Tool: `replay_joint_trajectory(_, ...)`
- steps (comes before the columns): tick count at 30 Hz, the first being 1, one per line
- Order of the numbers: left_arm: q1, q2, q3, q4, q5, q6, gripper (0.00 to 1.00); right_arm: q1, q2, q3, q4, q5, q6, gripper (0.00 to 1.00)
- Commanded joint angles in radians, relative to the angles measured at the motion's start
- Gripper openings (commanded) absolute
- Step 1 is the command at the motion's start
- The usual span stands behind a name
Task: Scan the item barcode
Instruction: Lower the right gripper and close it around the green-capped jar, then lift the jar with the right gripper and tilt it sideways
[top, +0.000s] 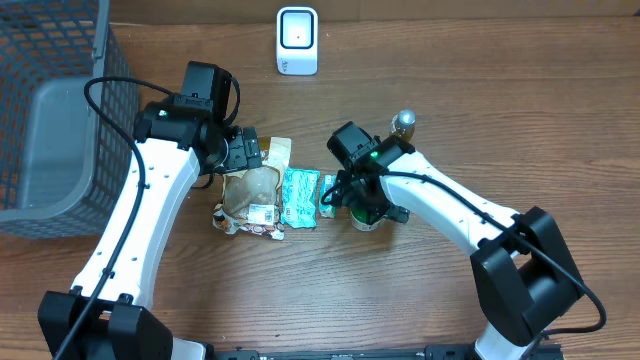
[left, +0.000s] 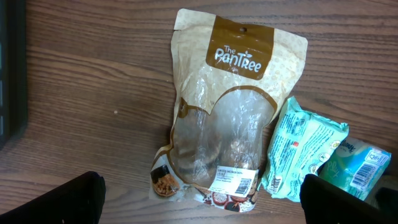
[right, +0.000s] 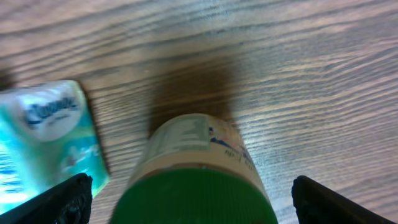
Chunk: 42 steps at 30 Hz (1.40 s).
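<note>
At the counter's (top: 420, 300) left edge stands a grey plastic basket with mesh sides; what it holds cannot be made out. A jar (right: 186, 143) with its green lid (right: 199, 199) on stands upright on the wood near the middle, well apart from the white barcode scanner (top: 297, 40) at the far edge. Just beside the jar lies a Kleenex tissue pack (right: 50, 137), then a teal packet (left: 301, 149), then a flat PanTree pouch (left: 224, 112) whose clear window shows brownish contents and a white barcode sticker (left: 235, 180) near its bottom. A small capped bottle (top: 404, 122) stands apart behind the right arm.

The right claw (right: 199, 199) hangs directly over the jar, its fingers (right: 62, 199) spread wide on either side of the lid and clear of it, gripping nothing. The left claw (left: 202, 199) hovers above the pouch, fingers (left: 348, 199) likewise fully apart, holding nothing.
</note>
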Motion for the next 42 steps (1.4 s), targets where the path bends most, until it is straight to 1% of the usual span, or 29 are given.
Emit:
replay_joint_trajectory(1, -0.001, -0.005, 0.011, 0.001, -0.010, 0.000, 0.99, 0.002, 0.013, -0.039, 0.024, 0.010, 0.000, 0.99)
replay_joint_trajectory(4, -0.001, -0.005, 0.011, 0.001, -0.010, 0.000, 1.00, 0.002, 0.013, -0.039, 0.032, 0.010, -0.012, 0.99)
replay_joint_trajectory(12, -0.001, -0.005, 0.011, 0.001, -0.010, 0.000, 0.99, -0.016, 0.013, -0.039, 0.050, 0.010, -0.027, 0.95)
replay_joint_trajectory(14, -0.001, -0.005, 0.011, 0.001, -0.010, 0.000, 1.00, -0.019, 0.013, -0.039, 0.050, 0.006, -0.027, 0.91)
replay_joint_trajectory(18, -0.001, -0.005, 0.011, 0.001, -0.010, 0.000, 1.00, -0.019, 0.013, -0.039, 0.049, 0.007, -0.027, 0.72)
replay_joint_trajectory(19, -0.001, -0.005, 0.011, 0.001, -0.010, 0.000, 0.99, -0.020, 0.013, -0.039, 0.048, 0.006, -0.027, 0.70)
replay_joint_trajectory(23, -0.001, -0.005, 0.011, 0.001, -0.010, 0.000, 1.00, -0.020, 0.013, -0.038, 0.042, 0.002, -0.027, 0.68)
replay_joint_trajectory(25, -0.001, -0.005, 0.011, 0.001, -0.010, 0.000, 1.00, -0.020, 0.013, -0.038, 0.039, -0.001, -0.027, 0.64)
replay_joint_trajectory(27, -0.001, -0.005, 0.011, 0.001, -0.010, 0.000, 1.00, -0.023, 0.012, -0.016, 0.006, 0.000, -0.027, 0.61)
replay_joint_trajectory(32, -0.001, -0.005, 0.011, 0.001, -0.010, 0.000, 1.00, -0.053, 0.012, 0.093, -0.146, -0.002, -0.027, 0.60)
replay_joint_trajectory(33, -0.001, -0.005, 0.011, 0.001, -0.010, 0.000, 1.00, -0.059, 0.012, 0.124, -0.188, -0.015, -0.027, 0.59)
replay_joint_trajectory(35, -0.001, -0.005, 0.011, 0.001, -0.010, 0.000, 1.00, -0.065, 0.012, 0.172, -0.244, -0.062, -0.027, 0.54)
replay_joint_trajectory(37, -0.001, -0.005, 0.011, 0.001, -0.010, 0.000, 1.00, -0.066, 0.012, 0.212, -0.286, -0.129, -0.027, 0.53)
replay_joint_trajectory(38, -0.001, -0.005, 0.011, 0.001, -0.010, 0.000, 1.00, -0.066, 0.012, 0.241, -0.300, -0.219, -0.028, 0.53)
replay_joint_trajectory(42, -0.001, -0.005, 0.011, 0.001, -0.010, 0.000, 1.00, -0.066, 0.012, 0.255, -0.289, -0.413, -0.057, 0.53)
